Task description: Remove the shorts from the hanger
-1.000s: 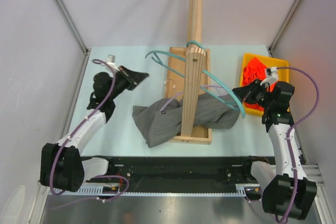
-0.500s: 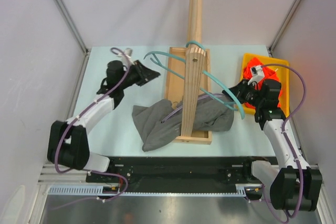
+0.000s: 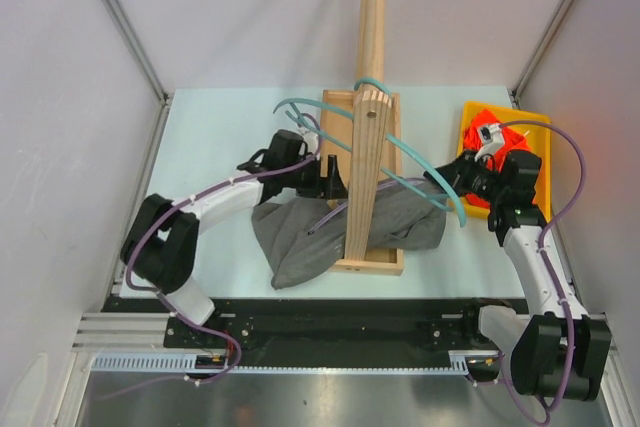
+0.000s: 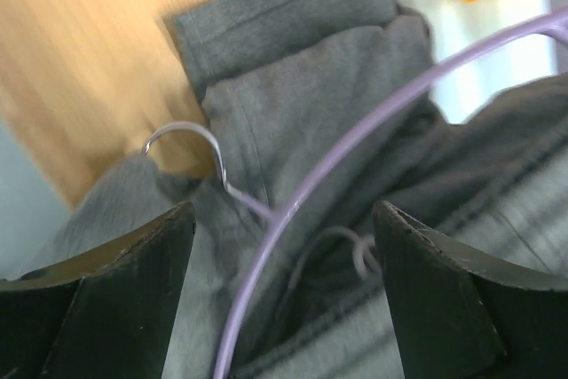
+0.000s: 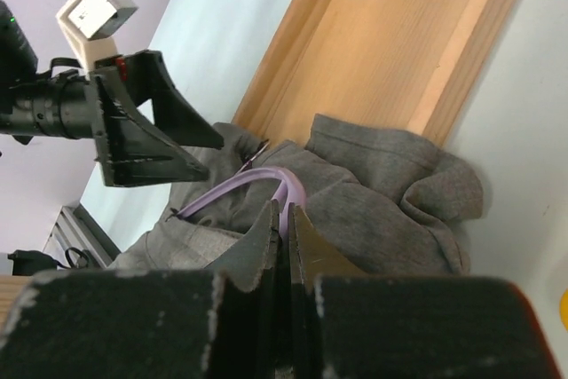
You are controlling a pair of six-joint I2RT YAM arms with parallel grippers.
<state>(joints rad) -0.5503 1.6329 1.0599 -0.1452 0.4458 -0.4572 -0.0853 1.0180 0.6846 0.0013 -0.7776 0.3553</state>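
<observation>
**dan_k:** Standing next to the rig. Where are the shorts right now, and what are the claws doing?

**moss:** The grey shorts (image 3: pixel 300 237) are slumped over the base of the wooden stand (image 3: pixel 372 47), with the purple hanger (image 5: pixel 248 179) poking out of the folds. The orange shorts (image 3: pixel 476 137) are bunched up in the yellow bin (image 3: pixel 472 110) off to the right. The right gripper (image 5: pixel 286 212) is clenched on the purple hanger's wire. The left gripper (image 4: pixel 280 246) is spread wide with nothing in it, hovering just over the grey cloth near the hanger's metal hook (image 4: pixel 188 141).

**dan_k:** How's the grey pair gonna handle?

**moss:** Looks like soft, light, floppy jersey. My guess is it'll sag and drag instead of sliding off clean. I'd pinch the thick waistband hem, since a thin fold could slip out.

**dan_k:** Anything you can't make out?

**moss:** How the hanger sits in the shorts, because the folds bury most of it. The post also blocks the middle from above, and the left wrist view is smeary.
</observation>
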